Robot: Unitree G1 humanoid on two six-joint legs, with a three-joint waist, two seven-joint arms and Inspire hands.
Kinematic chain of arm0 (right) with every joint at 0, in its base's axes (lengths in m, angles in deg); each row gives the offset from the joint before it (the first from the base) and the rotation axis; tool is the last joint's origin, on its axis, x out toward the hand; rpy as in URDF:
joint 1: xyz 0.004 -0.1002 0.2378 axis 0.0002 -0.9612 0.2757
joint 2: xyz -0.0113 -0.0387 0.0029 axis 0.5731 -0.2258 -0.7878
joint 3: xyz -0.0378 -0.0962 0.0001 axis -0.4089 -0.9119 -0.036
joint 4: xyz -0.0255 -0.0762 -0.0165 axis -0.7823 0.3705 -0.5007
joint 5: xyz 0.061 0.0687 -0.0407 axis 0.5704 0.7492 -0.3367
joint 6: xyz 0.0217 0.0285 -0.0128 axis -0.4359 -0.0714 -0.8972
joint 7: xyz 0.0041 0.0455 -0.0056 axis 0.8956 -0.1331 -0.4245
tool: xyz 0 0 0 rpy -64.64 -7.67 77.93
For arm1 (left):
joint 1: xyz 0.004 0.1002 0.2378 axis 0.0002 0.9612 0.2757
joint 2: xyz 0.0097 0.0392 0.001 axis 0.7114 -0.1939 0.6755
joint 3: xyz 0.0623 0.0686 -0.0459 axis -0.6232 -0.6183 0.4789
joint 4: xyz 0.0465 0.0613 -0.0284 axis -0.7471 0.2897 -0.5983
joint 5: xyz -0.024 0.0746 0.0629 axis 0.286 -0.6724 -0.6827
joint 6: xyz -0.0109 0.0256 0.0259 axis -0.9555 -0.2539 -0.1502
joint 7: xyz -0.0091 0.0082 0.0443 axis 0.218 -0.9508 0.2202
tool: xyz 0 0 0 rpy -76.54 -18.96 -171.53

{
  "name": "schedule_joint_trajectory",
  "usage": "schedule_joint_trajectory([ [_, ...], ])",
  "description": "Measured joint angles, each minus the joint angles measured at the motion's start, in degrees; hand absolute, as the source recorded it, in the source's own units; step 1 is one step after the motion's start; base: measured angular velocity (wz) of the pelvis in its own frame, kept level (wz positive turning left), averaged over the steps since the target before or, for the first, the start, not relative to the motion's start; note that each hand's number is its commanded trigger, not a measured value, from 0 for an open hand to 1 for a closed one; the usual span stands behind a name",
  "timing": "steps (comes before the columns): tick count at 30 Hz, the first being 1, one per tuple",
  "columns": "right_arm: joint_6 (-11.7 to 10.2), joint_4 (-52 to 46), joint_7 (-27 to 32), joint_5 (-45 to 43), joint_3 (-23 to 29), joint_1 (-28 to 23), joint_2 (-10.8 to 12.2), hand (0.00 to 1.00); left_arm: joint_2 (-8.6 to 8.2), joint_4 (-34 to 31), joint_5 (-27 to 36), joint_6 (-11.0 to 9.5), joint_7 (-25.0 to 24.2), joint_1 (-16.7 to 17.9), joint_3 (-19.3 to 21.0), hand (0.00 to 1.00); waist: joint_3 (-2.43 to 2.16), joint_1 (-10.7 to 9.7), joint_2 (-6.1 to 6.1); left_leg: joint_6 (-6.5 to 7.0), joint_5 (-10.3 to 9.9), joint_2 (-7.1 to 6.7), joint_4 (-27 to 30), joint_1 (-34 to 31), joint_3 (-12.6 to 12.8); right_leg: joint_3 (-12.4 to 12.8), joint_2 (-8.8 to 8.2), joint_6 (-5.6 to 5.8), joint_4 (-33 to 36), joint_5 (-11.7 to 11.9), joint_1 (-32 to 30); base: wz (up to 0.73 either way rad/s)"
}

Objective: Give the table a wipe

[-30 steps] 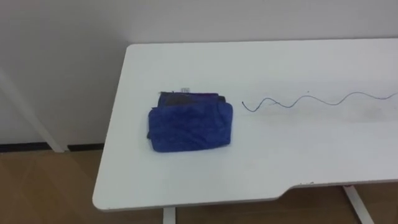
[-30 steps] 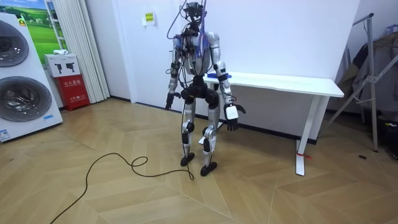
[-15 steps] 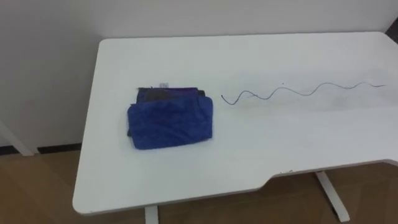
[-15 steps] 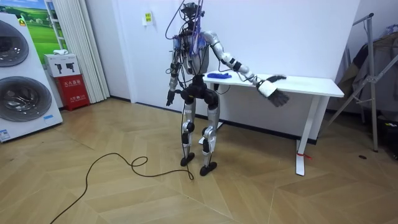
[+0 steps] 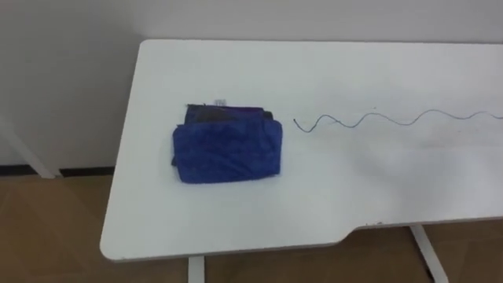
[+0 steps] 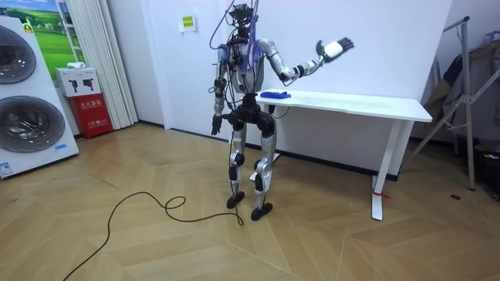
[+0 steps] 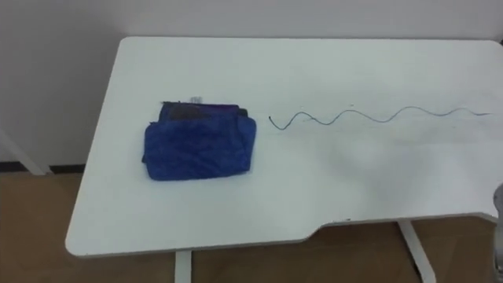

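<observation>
The folded blue cloth (image 5: pixel 226 152) lies flat near the left end of the white worktop (image 5: pixel 354 196), untouched, with a darker layer showing at its far edge. Just beside it to the right a squiggly dark line (image 5: pixel 377 119) begins and runs away along the surface. In the room view the robot stands at that end of the worktop with its right hand (image 6: pixel 334 48) held high above it, fingers spread and holding nothing, well apart from the cloth. Its left hand (image 6: pixel 215 125) hangs by the hip, open and empty. The wipe looks not yet begun. From that height a fast drop could strike the worktop or land beside the cloth. A flat push could unfold the cloth or shove it off the near edge. A loose hold could leave part of the line unwiped.
</observation>
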Motion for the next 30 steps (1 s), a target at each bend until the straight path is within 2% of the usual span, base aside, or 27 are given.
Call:
schedule_joint_trajectory([
  [4,0.1,-2.9,-0.8,-0.3,-3.7,0.3,0.5,0.00,-0.09,0.0,0.0,0.0,0.0,-0.3,-2.1,0.00,0.05,1.8,0.07,0.00,0.0,0.03,0.1,-0.4,-0.5,-0.3,-0.07,0.00,-0.1,0.0,-0.2,0.06],
  [8,0.3,-4.9,-3.5,-8.7,-8.9,4.8,0.8,0.00,-0.12,-1.1,-0.1,0.1,-0.1,-1.1,-2.1,0.00,-0.05,2.0,0.72,-0.07,0.1,-0.09,0.3,-1.6,-1.9,-1.8,-0.07,0.00,-0.1,0.0,-0.6,0.18],
  [9,0.6,-6.9,-4.6,-9.6,-10.8,5.3,0.9,0.00,-0.14,-1.1,-0.1,0.0,-0.1,-1.8,-2.5,0.00,-0.11,2.7,0.83,-0.15,0.1,-0.08,0.3,-1.7,-2.3,-1.8,0.01,0.00,-0.1,0.0,-0.6,0.13],
  [13,0.7,-9.9,-9.5,-16.4,-17.2,7.2,0.9,0.00,-0.13,-1.0,-0.1,-0.5,-0.2,-3.7,-5.6,0.00,-0.26,4.7,0.79,-0.38,0.4,0.05,0.1,-1.1,-4.4,-2.4,0.27,0.00,0.3,0.0,-0.5,0.09],
  [16,0.3,-10.3,-11.3,-18.7,-21.6,7.9,1.0,0.00,-0.12,-0.3,0.1,-1.2,-0.2,-4.4,-8.0,0.00,-0.32,5.3,0.68,-0.42,0.4,0.15,-0.1,-0.6,-5.6,-2.5,0.49,-0.01,0.5,0.0,0.0,0.08],
  [17,0.2,-10.3,-12.5,-18.7,-23.7,7.8,1.0,0.00,-0.18,-0.4,0.0,-1.5,-0.3,-4.8,-9.5,0.00,0.05,6.2,0.95,-0.45,0.5,0.99,-0.3,0.1,-7.1,-2.3,0.88,-0.60,2.8,-0.3,-0.9,-0.15],
  [18,-0.2,-10.3,-13.7,-18.8,-25.2,7.7,1.4,0.00,-0.05,-0.4,-0.1,-1.8,-0.3,-5.3,-10.3,0.00,0.29,7.3,1.27,-0.46,0.5,1.51,-0.5,0.1,-10.6,-0.3,2.02,-2.11,3.3,-1.4,-3.1,-0.28],
  [19,-0.6,-10.3,-14.1,-18.7,-26.0,7.8,1.6,0.00,0.11,-0.4,-0.1,-2.0,-0.2,-5.6,-10.3,0.00,0.30,8.0,1.00,-0.48,0.5,1.64,-0.5,-0.2,-12.3,1.4,3.09,-3.01,1.4,-0.9,-4.5,-0.30],
  [20,-1.6,-10.3,-15.1,-19.1,-27.5,7.6,1.7,0.00,0.04,0.1,-0.1,-2.1,-0.3,-6.0,-10.1,0.00,-0.02,8.1,0.83,-1.06,0.2,2.29,-0.5,-0.7,-14.0,1.7,3.87,-4.48,-1.0,2.4,-6.1,-0.03],
  [21,-1.8,-10.0,-15.8,-19.1,-29.5,7.5,1.7,0.00,-0.08,0.4,0.1,-2.2,-0.5,-6.0,-10.5,0.00,-0.08,7.3,1.03,-2.11,0.4,2.85,-0.2,-0.9,-12.6,0.7,4.14,-4.86,-1.1,3.6,-4.9,0.19],
  [22,-1.6,-8.5,-16.4,-19.3,-31.3,7.7,2.0,0.00,-0.06,0.6,0.0,-2.2,-1.3,-6.0,-11.4,0.00,0.18,7.0,0.65,-3.98,-0.2,2.66,1.4,-2.2,-9.0,3.0,3.60,-5.01,-1.2,3.8,-3.8,0.32],
  [23,-1.3,-7.7,-16.9,-19.7,-31.7,7.7,2.4,0.00,-0.01,0.6,0.0,-2.3,-1.7,-6.2,-12.0,0.00,0.22,6.8,0.44,-4.13,-0.1,2.38,0.9,-3.1,-7.3,4.4,3.34,-5.01,-1.2,3.8,-3.6,0.54],
  [24,-0.6,-5.8,-17.6,-19.9,-31.7,7.8,3.4,0.00,0.01,0.6,-0.1,-2.3,-2.4,-7.6,-12.9,0.00,0.48,6.4,-0.06,-2.53,2.6,1.88,-1.2,-6.7,-4.8,5.9,2.63,-4.78,-1.3,3.6,-3.5,0.53],
  [25,-0.3,-3.0,-18.7,-20.1,-32.2,7.9,5.0,0.00,0.06,0.5,-0.1,-2.3,-2.6,-8.9,-13.3,0.00,-0.15,7.2,-0.76,-1.28,5.3,1.88,-0.9,-6.9,-2.0,5.6,2.03,-3.95,-1.1,3.3,-3.9,0.45],
  [26,-0.3,-2.0,-19.5,-20.4,-32.5,7.9,5.4,0.00,-0.14,0.6,0.0,-2.3,-2.6,-9.3,-13.4,0.00,-0.11,7.8,-0.64,-1.18,5.5,1.90,-1.1,-6.4,-1.8,4.8,2.06,-3.52,-0.8,3.3,-4.1,0.04],
  [27,-0.7,0.0,-20.6,-21.9,-33.4,7.7,6.1,0.00,-0.50,0.7,0.0,-2.3,-2.6,-9.5,-13.6,0.00,0.18,9.0,-0.09,-1.16,5.5,1.88,-0.9,-5.6,-2.5,3.2,1.95,-2.38,-0.5,2.8,-4.1,-0.20],
  [28,-1.0,1.0,-21.7,-23.7,-34.6,7.8,6.1,0.00,-0.42,0.7,-0.1,-2.3,-2.7,-9.8,-13.6,0.00,0.25,10.5,0.02,-1.18,5.5,1.83,-0.9,-5.4,-4.3,1.9,2.09,-2.42,-2.1,3.4,-5.2,-0.26],
  [29,-1.0,1.1,-22.3,-24.9,-35.4,8.0,6.1,0.00,-0.26,0.7,-0.1,-2.2,-2.7,-9.9,-13.6,0.00,0.26,10.7,0.02,-1.21,5.5,1.73,-0.9,-5.4,-5.0,1.6,2.10,-2.47,-3.1,4.7,-6.2,-0.14],
  [30,-1.0,1.3,-23.0,-26.8,-36.9,7.9,6.0,0.00,-0.27,1.2,0.1,-2.1,-2.7,-10.0,-13.7,0.00,0.27,10.6,0.33,-1.38,5.3,1.47,-0.9,-5.1,-5.5,-0.8,1.66,-3.85,-2.5,5.6,-6.8,0.10],
])
